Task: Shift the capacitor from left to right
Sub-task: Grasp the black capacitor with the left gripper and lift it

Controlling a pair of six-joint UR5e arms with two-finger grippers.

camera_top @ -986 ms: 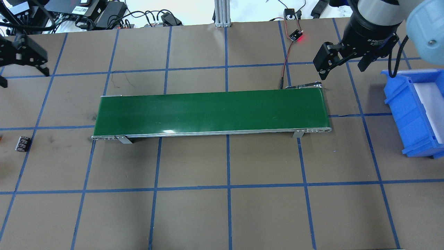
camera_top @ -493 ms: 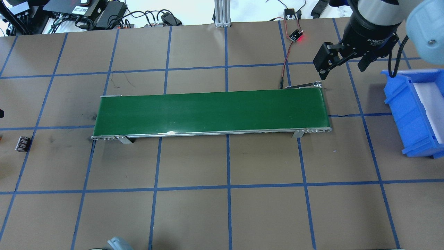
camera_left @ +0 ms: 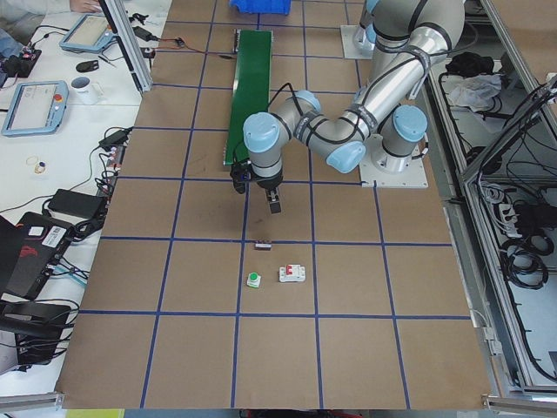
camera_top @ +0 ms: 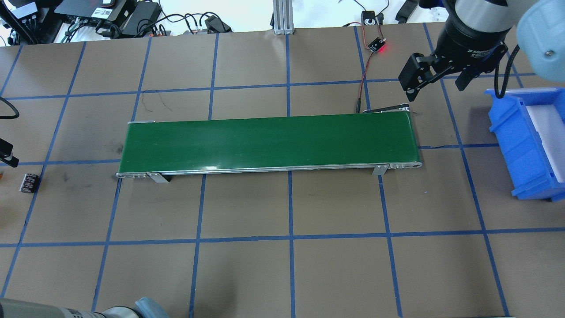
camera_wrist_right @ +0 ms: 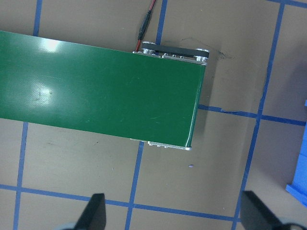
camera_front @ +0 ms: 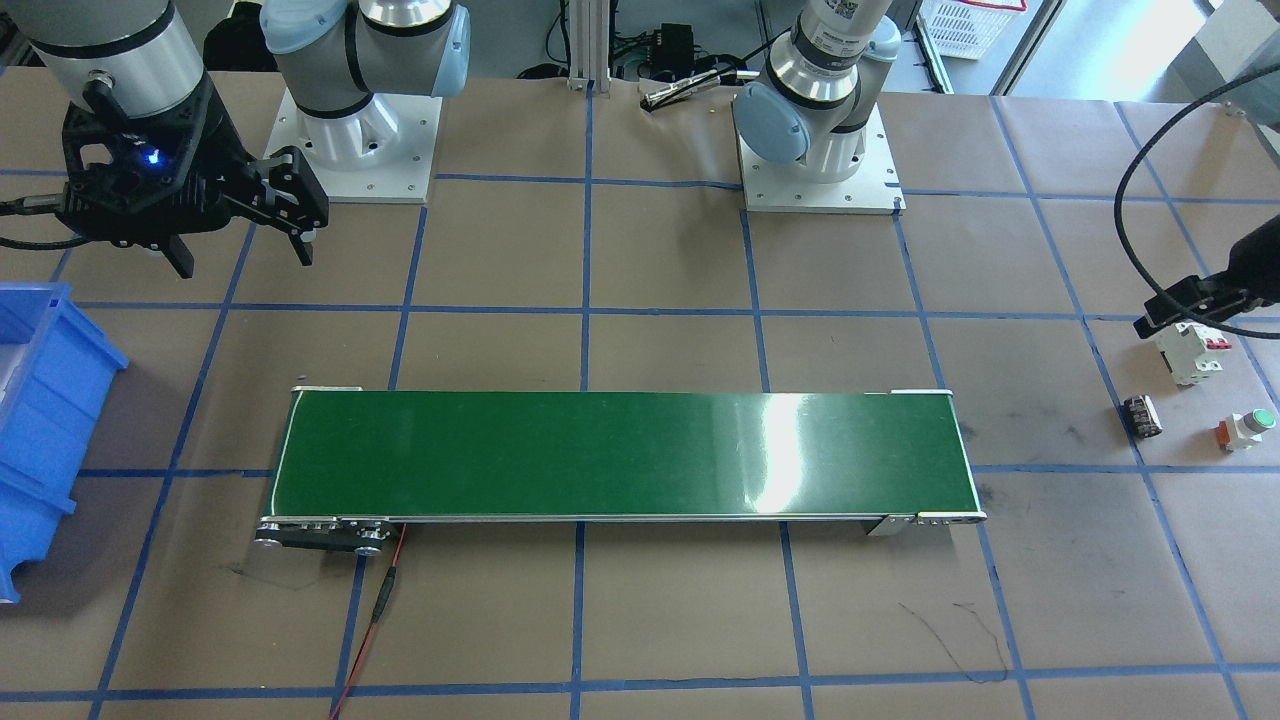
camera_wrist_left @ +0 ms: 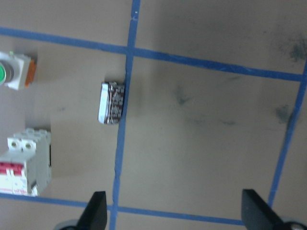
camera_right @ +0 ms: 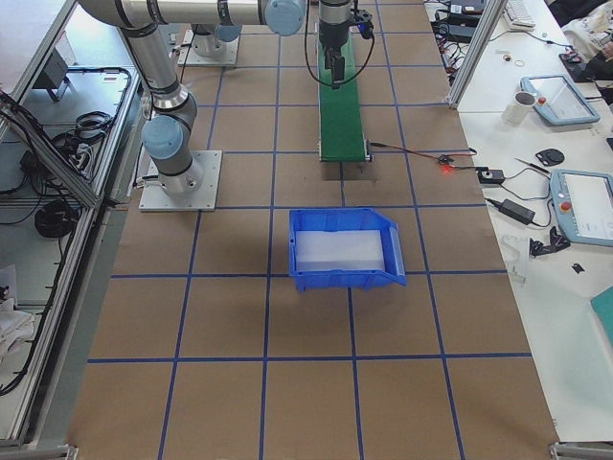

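Left arm: reaches out from its base with the elbow folded and the wrist turned straight down, seen in the exterior left view.
Left gripper (camera_wrist_left: 175, 216): hangs above the table (camera_top: 335, 274) off the conveyor's left end. Its fingers are spread wide and nothing is between them.
Capacitor (camera_wrist_left: 111, 103): lies on its side on the table, touching a blue tape line. It is apart from the left gripper and outside the finger gap; in the wrist view it sits ahead of the gripper, roughly in line with the left-hand fingertip (camera_wrist_left: 98, 211).
Breaker (camera_wrist_left: 26, 163): white, with a red switch, near the capacitor.
Push button (camera_wrist_left: 14, 71): green-topped, near the capacitor on its other side.
Conveyor (camera_top: 269, 141): green belt along the middle of the table, with nothing on it.
Right arm: wrist turned downward.
Right gripper (camera_top: 437, 86): hovers beside the conveyor's right end, fingers wide apart and empty, well apart from the capacitor.
Blue bin (camera_top: 516, 141): stands at the table's right end.
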